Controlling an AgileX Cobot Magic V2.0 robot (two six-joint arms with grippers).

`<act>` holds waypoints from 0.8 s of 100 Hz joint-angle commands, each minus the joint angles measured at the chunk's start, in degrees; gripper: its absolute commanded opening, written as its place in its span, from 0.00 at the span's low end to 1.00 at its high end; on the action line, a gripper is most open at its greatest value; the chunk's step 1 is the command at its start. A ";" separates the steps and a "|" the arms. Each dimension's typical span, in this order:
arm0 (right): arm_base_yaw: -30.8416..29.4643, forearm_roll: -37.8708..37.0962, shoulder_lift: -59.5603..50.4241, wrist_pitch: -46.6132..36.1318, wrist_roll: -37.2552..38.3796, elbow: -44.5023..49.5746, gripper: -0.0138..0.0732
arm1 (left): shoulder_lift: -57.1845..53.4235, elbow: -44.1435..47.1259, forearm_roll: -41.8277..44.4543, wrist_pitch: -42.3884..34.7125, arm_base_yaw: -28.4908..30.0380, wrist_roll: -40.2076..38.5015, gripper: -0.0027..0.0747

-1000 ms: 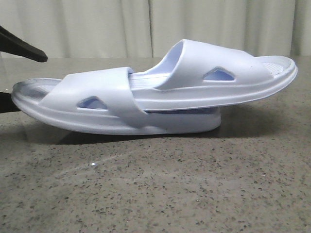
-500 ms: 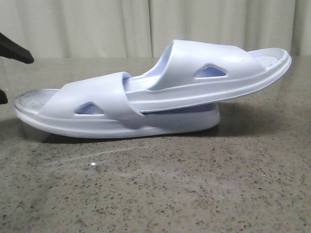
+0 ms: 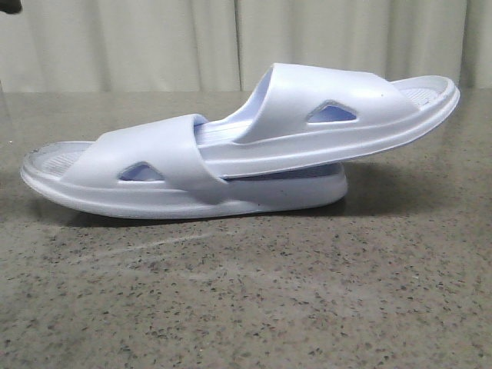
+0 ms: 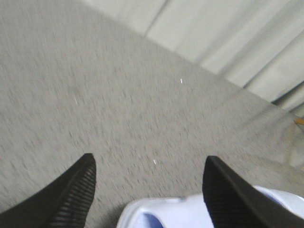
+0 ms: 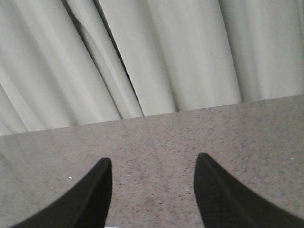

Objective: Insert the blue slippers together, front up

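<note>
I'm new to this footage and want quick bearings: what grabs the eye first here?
The pair of pale blue slippers fills the middle of the front view, nested: the upper slipper has one end tucked under the strap of the lower slipper and tilts up to the right. They lie on a speckled grey table before pale curtains. Both the left gripper and right gripper are open and empty.

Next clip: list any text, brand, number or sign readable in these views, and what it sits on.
None can be read in any view.
Blue slippers: plain moulded foam, no logo or size mark showing on the straps, sides or footbeds.
Table: speckled surface only, no label.
Curtain: plain folds.
Left tool and right tool: black, unmarked.
</note>
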 commanded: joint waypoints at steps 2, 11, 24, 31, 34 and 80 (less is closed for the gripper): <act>0.06 -5.18 -0.35 -3.70 -0.93 -2.13 0.54 | -5.46 -2.00 -1.82 -2.84 -0.26 5.16 0.58; 0.06 -8.33 -0.35 -4.25 -0.93 -2.13 0.54 | -10.40 -1.78 -1.33 -5.78 -0.26 8.20 0.58; 0.06 -11.20 -1.90 -4.57 -0.93 -1.63 0.54 | -17.57 -1.13 2.85 -9.95 -0.26 9.45 0.58; 0.06 -11.72 -3.69 -5.60 -0.93 -0.79 0.54 | -21.05 -0.48 5.37 -12.23 -0.26 9.45 0.58; 0.06 -11.99 -4.45 -6.10 -0.98 -0.40 0.54 | -22.38 0.00 6.45 -13.17 -0.26 9.45 0.58; 0.06 -15.63 -24.25 -8.21 -0.98 13.28 0.54 | -35.59 13.37 9.91 -18.87 -0.26 9.45 0.58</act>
